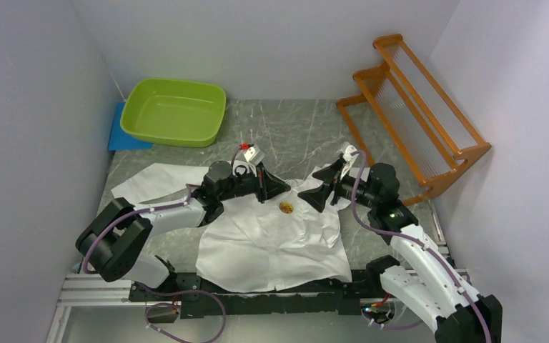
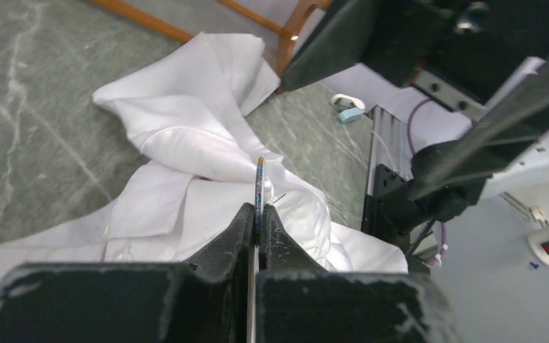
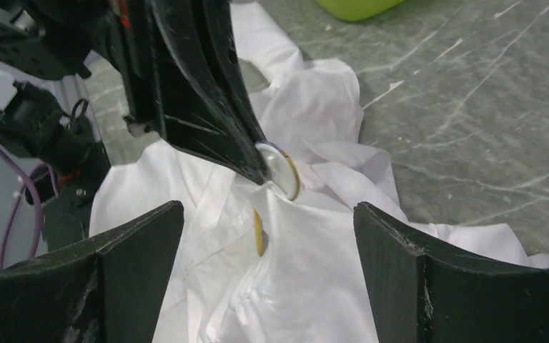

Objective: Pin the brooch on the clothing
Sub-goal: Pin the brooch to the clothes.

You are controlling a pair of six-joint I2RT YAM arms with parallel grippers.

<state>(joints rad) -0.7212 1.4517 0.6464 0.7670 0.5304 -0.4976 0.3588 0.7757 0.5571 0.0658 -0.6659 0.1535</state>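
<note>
The white shirt [image 1: 271, 239] lies crumpled on the marble table, its collar end bunched up under both grippers. My left gripper [image 1: 286, 188] is shut on a thin round brooch, seen edge-on with its pin showing in the left wrist view [image 2: 259, 187], and holds it just above the bunched fabric [image 2: 186, 143]. In the right wrist view the held brooch [image 3: 284, 168] shows a pale back and a gold rim. A small yellow disc [image 3: 257, 232] stands against the fabric just below it and shows gold from above [image 1: 285, 207]. My right gripper [image 1: 313, 187] is open and empty, facing the left one over the shirt [image 3: 314, 286].
A green basin [image 1: 175, 111] sits on a blue mat [image 1: 123, 132] at the back left. An orange wooden rack [image 1: 414, 107] stands at the back right. One shirt sleeve [image 1: 150, 182] stretches out to the left. White walls close in on both sides.
</note>
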